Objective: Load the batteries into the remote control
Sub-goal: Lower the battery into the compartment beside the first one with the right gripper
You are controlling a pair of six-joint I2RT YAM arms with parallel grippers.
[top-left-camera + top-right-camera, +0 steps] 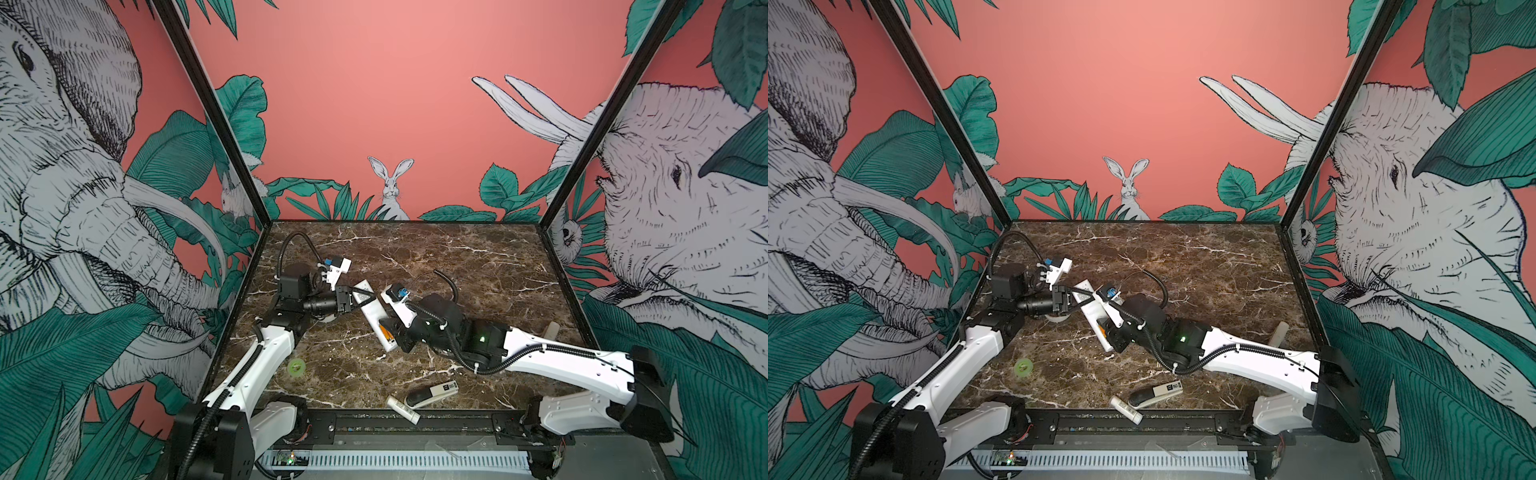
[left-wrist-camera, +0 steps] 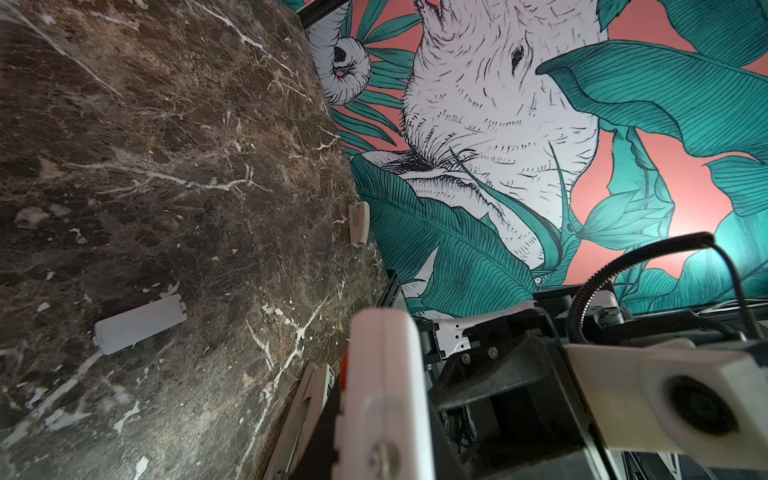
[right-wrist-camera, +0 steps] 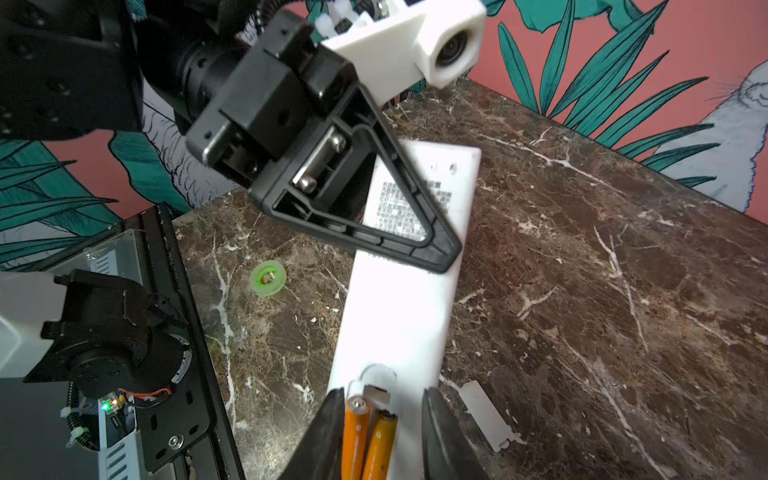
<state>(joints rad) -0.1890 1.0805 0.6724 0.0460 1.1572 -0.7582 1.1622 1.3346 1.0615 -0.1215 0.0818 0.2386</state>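
The white remote control (image 1: 371,309) is held back-up above the marble, running from the far left toward the near right. My left gripper (image 1: 360,297) is shut on its far end; one black finger (image 3: 374,241) crosses the printed label. At the near end the battery bay is uncovered, and two orange batteries (image 3: 357,436) lie side by side in it, one sitting slightly higher. My right gripper (image 3: 384,415) hovers over that end, open, its jaws straddling both batteries. One jaw is against the higher battery and the other stands clear. In both top views the batteries (image 1: 1101,330) peek out beside the right gripper.
The white battery cover (image 3: 486,415) lies loose on the marble below the remote. A green ring (image 1: 296,366) sits near the left arm. A black-and-white device (image 1: 432,392) and a white labelled tube (image 1: 402,409) lie at the front edge. A beige cylinder (image 1: 552,330) stands at the right wall.
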